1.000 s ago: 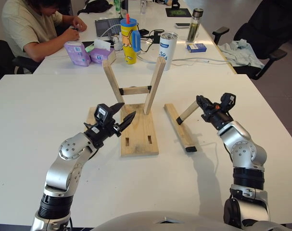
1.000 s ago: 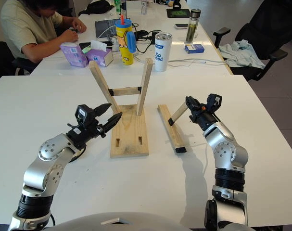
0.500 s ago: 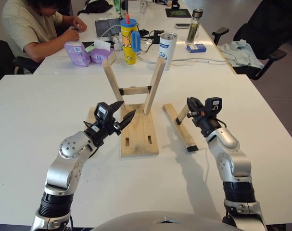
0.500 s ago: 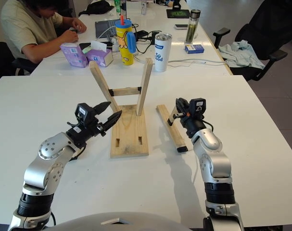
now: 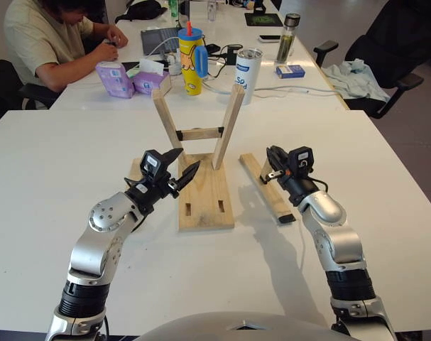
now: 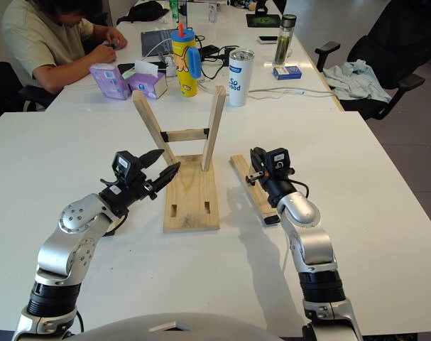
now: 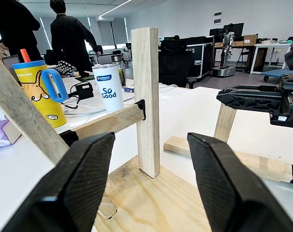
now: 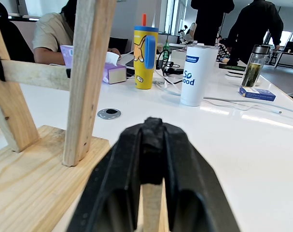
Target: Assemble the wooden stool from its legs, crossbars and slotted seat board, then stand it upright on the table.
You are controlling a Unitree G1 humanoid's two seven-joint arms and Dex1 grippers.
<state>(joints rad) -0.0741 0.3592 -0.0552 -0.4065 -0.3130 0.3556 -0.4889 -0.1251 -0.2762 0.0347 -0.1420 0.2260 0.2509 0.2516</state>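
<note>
The slotted seat board point(image 5: 204, 193) lies flat in the middle of the table. Two legs point(image 5: 228, 126) joined by a crossbar point(image 5: 199, 133) stand upright in it. A loose leg point(image 6: 261, 202) lies on the table right of the board, with a short crossbar point(image 7: 225, 123) rising from it. My right gripper point(image 5: 273, 165) is shut on that crossbar's top end; wood shows between its fingers point(image 8: 182, 183). My left gripper point(image 5: 183, 165) hovers open over the board's near left corner, its pads point(image 7: 83, 179) apart and facing the upright leg point(image 7: 146, 96).
A second table behind holds a white tumbler point(image 5: 248, 65), a yellow cup point(image 5: 190, 60) and tissue boxes point(image 5: 116, 78), close behind the upright legs. A person sits there. Bare white tabletop point(image 5: 222, 270) stretches toward me and to both sides.
My right gripper has moved left toward the board with the crossbar in it, tipping that crossbar more upright. The left arm has kept still.
</note>
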